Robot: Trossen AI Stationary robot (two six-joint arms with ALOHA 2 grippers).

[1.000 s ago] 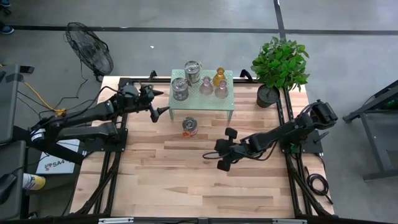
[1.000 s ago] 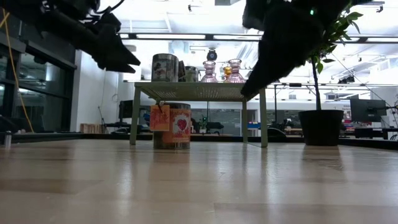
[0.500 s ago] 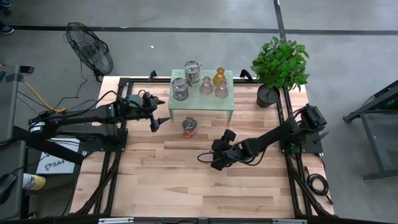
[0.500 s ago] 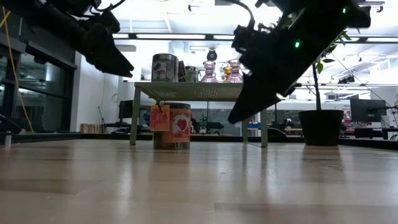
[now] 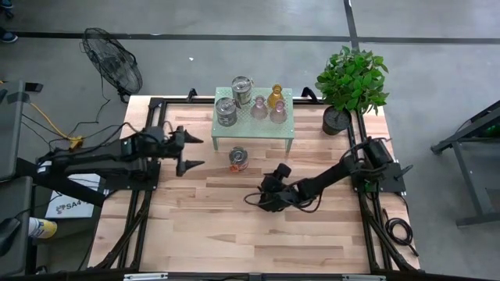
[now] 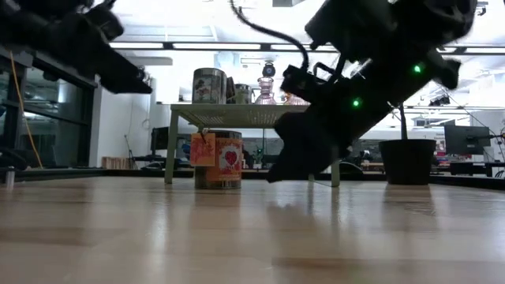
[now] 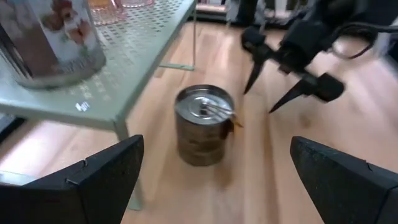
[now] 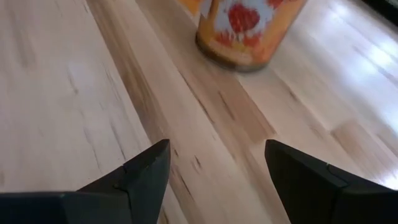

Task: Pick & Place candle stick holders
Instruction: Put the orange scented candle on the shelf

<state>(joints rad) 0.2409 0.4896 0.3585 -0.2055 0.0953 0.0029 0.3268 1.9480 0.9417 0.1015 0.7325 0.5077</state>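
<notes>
The left gripper hangs over the wooden table's left side, pointed dark fingers spread wide, empty. On the mint-green perforated metal stand at the far edge stand two shiny metal holders, two pinkish glass holders and an amber glass holder. A labelled metal can-shaped holder stands on the planks before the stand. The right gripper, mid-table near it, is parted and empty.
</notes>
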